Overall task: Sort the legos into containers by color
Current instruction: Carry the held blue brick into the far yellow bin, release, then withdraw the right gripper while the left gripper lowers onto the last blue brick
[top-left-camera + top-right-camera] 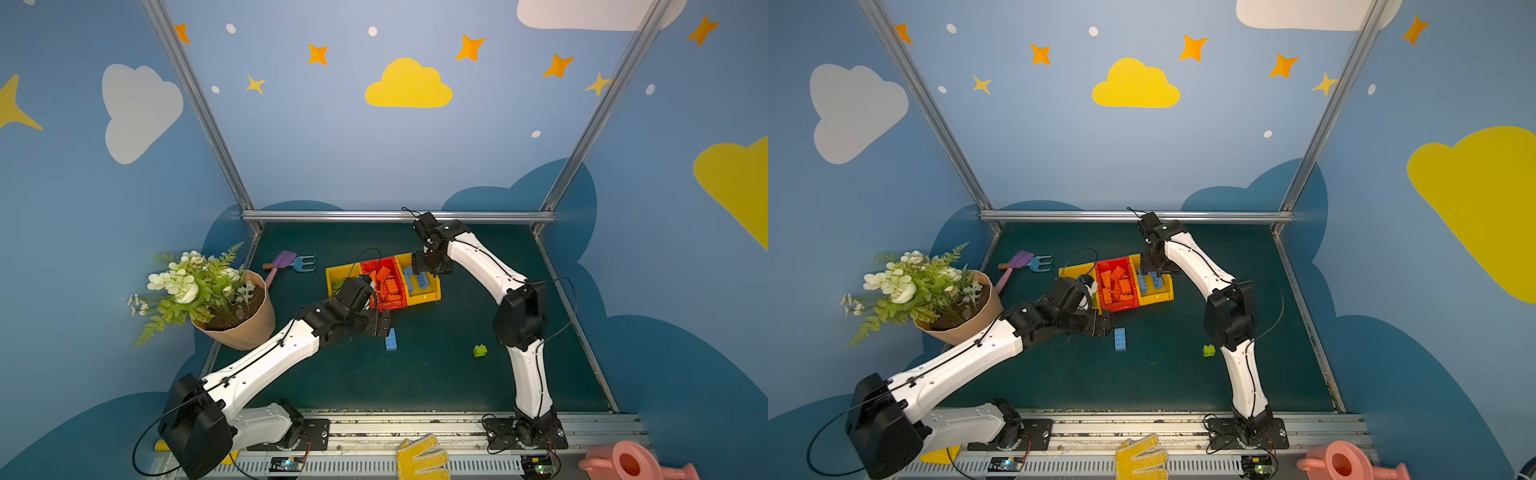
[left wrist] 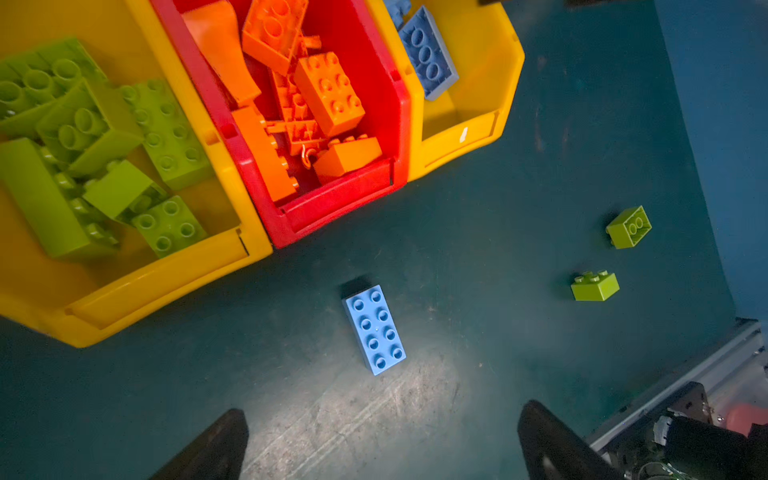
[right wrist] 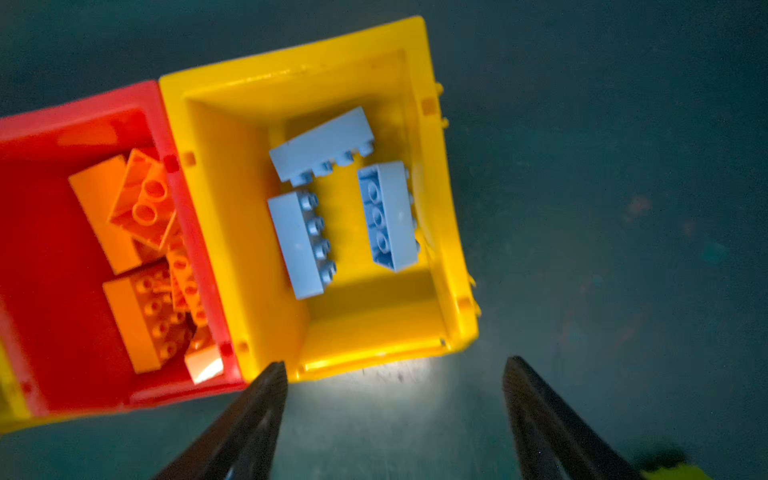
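**A:** How do things lie on the table [image 1: 436,382]?

**B:** The containers [image 1: 390,306] stand in a joined row mid-frame in both top views. The left yellow bin [image 2: 158,286] holds lime bricks [image 2: 166,133], the red bin [image 2: 332,208] holds orange bricks [image 2: 328,93], and the right yellow bin [image 3: 374,349] holds three light blue bricks [image 3: 303,245]. I see no colours mixed.

**A:** And the tools?

**B:** The right tool [image 3: 395,419] hangs above the right yellow bin with its jaws apart and nothing between them. The left tool [image 2: 384,446] is spread wide and also empty. In the top views it sits well above the table, just below the red bin.

**A:** What's still out?

**B:** A loose blue brick [image 2: 376,328] lies flat, studs up, right in front of the left tool. A lime brick [image 2: 595,286] and a second lime brick [image 2: 628,227] lie close together toward the lower right, well apart from the bins.

**A:** Which step, then?

**B:** I'd say the sorting is nearly done and the loose blue brick is the next pick. The left tool needs to come down astride its long sides. The brick lies at a slant to the fingers, so the wrist may need a slight turn. Then it closes, lifts and carries the brick past the red bin to the right yellow bin.
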Robot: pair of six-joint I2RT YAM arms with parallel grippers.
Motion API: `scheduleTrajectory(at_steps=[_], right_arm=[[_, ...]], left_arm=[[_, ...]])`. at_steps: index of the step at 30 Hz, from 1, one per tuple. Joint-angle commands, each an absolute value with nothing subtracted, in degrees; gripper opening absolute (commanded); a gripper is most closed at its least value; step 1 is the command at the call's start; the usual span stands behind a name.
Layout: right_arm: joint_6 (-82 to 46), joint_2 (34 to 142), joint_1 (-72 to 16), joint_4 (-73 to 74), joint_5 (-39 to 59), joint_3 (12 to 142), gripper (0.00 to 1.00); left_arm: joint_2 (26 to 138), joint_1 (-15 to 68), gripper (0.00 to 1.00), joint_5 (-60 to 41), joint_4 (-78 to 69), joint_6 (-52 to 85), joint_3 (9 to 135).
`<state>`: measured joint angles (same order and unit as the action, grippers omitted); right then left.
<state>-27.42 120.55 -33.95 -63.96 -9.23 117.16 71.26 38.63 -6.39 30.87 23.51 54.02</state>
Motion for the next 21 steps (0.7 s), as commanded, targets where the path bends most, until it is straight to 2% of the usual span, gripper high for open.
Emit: scheduleTrajectory(at_steps=[1, 4, 11, 16, 21], right_arm=[[-28.85, 110.10, -34.10, -65.20, -9.61, 110.57, 0.84], [-30.00, 101.28, -34.11, -65.42, -9.12, 101.42, 0.91], [-32.13, 83.21, -34.24, -67.39, -4.95, 83.98, 0.93], [-33.36, 71.46, -34.12, -67.03, -2.47, 74.61, 0.93], [-33.40, 63.76, -33.97, -66.70, -2.81, 70.15, 0.93]], left_arm=[[73.69, 38.52, 1.00, -9.60, 30.09, 26.11, 53.11], [76.00, 39.37, 1.00, -9.24, 28.33, 29.96, 52.02], [83.19, 44.43, 0.96, -3.33, 28.79, 40.98, 53.49], [90.58, 45.19, 0.83, -1.71, 30.50, 45.16, 57.54], [97.37, 46.13, 0.75, 0.69, 33.73, 44.09, 63.03]])
